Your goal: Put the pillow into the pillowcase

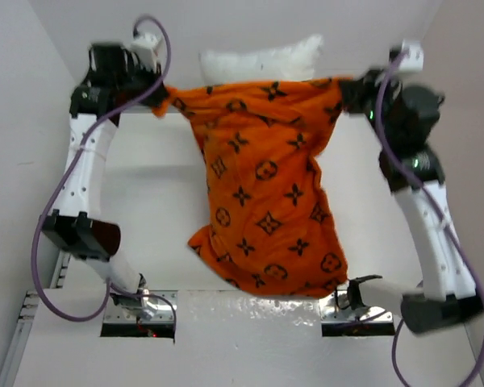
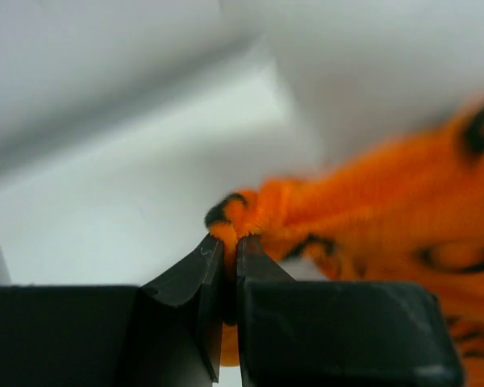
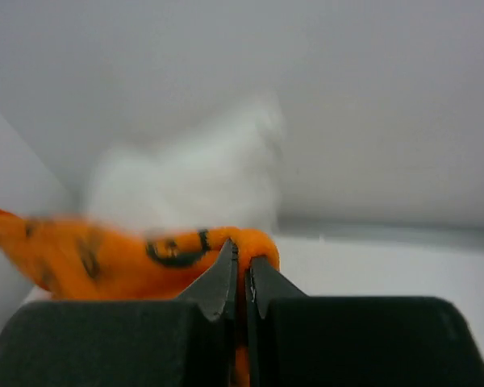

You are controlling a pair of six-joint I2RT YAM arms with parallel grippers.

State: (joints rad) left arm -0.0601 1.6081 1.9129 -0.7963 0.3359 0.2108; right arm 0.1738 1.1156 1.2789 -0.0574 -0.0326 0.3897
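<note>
jaws left and right each clamped on pillowcase (image 1: 266, 185) corner; pillow (image 1: 262, 58) end showing beyond it.

The orange patterned pillowcase (image 1: 266, 193) is pinched by two corners in the left gripper (image 2: 230, 240) and right gripper (image 3: 240, 256), with the white pillow (image 1: 262, 60) exposed beyond them.

Left arm (image 1: 89, 161): elbow low near base, forearm reaching up and away. Left fingers (image 2: 189, 278): pressed together, pillowcase (image 1: 266, 185) corner pinched between tips. Right arm (image 1: 423, 201): mirrored pose. Right fingers (image 3: 218, 282): closed tight, pillowcase edge bunched between and just above tips. Wrists well apart, both finger pairs pointing inward toward each other.
</note>
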